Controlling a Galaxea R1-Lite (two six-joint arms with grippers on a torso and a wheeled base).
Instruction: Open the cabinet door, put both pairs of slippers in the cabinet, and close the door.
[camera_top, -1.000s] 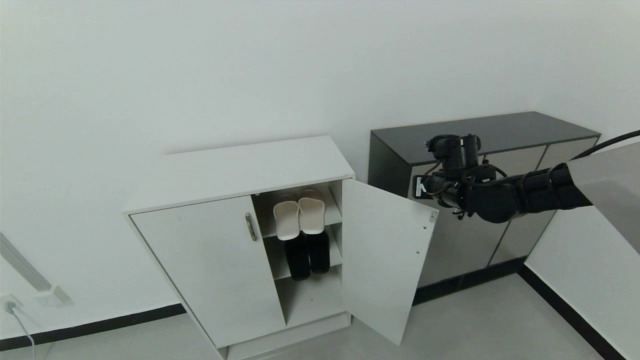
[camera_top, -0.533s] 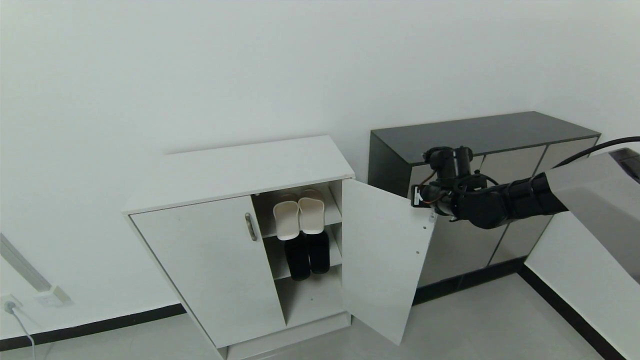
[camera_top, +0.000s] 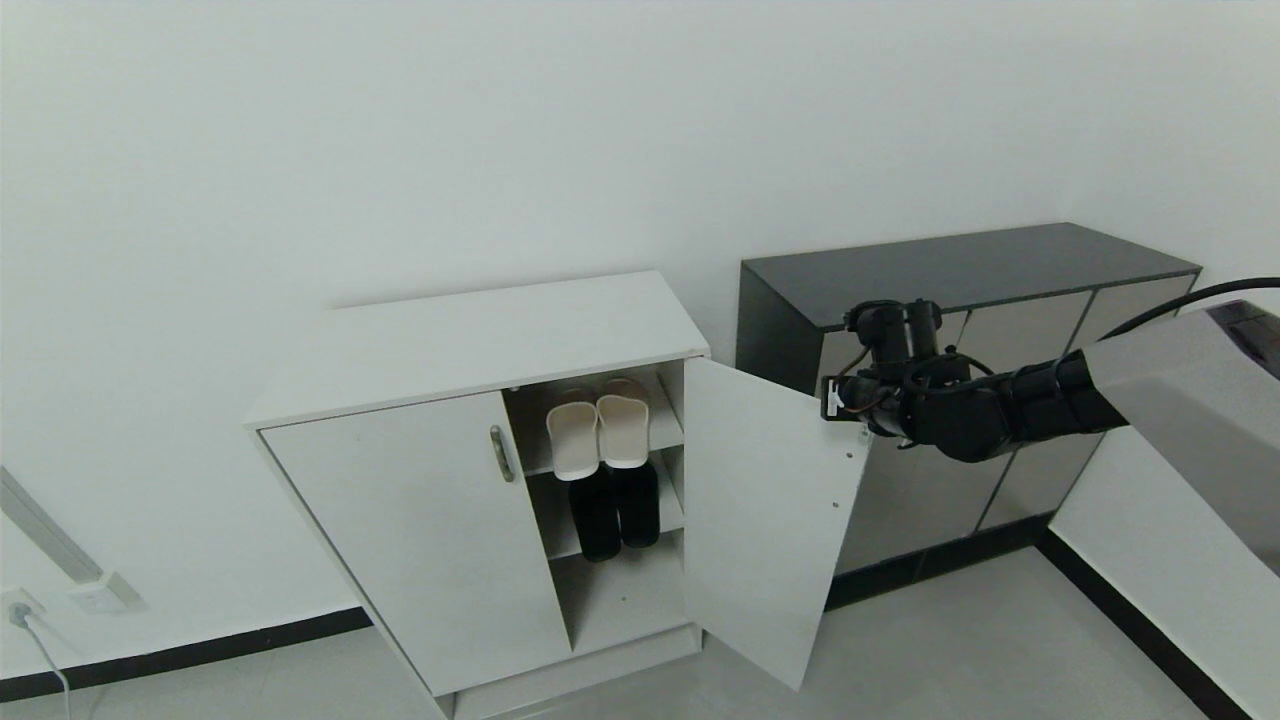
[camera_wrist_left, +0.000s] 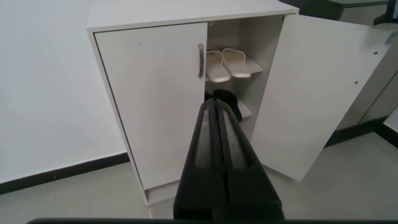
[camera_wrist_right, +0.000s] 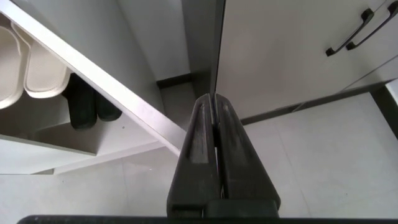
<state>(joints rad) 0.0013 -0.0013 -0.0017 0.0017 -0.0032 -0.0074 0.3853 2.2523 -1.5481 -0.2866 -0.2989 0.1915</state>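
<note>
Jaws of the right gripper (camera_wrist_right: 214, 98) pressed flat together, finger against finger; jaws of the left gripper (camera_wrist_left: 216, 102) likewise closed, no gap between them.

Right gripper up at the top outer corner of the open cabinet door (camera_top: 765, 510), on the side away from the shelves; touching the panel or just short of it, impossible to tell; in the right wrist view, fingertips to the right of the door's thin top edge, arm stretched in from the robot's right.

Left gripper well back from the cabinet (camera_top: 480, 335), pointed toward its front, about level with the middle shelf in the left wrist view.

Cabinet door swung wide, hinged on the cabinet's right side, lower corner out over the floor (camera_top: 950, 640).

Inside the opened half, pale slippers (camera_top: 598, 432) side by side on the upper shelf, ends jutting past the shelf edge; directly below, black slippers (camera_top: 615, 510) side by side on the middle shelf, also overhanging a little; both pairs close against each other within the pair.

Left door (camera_top: 420, 530) shut, its metal handle (camera_top: 500, 453) upright near the inner edge.

Beyond the open door, a dark sideboard (camera_top: 960, 262) against the white wall (camera_top: 500, 130); far off on the robot's left, a socket (camera_top: 15, 607) low on the wall with a cable plugged in.
</note>
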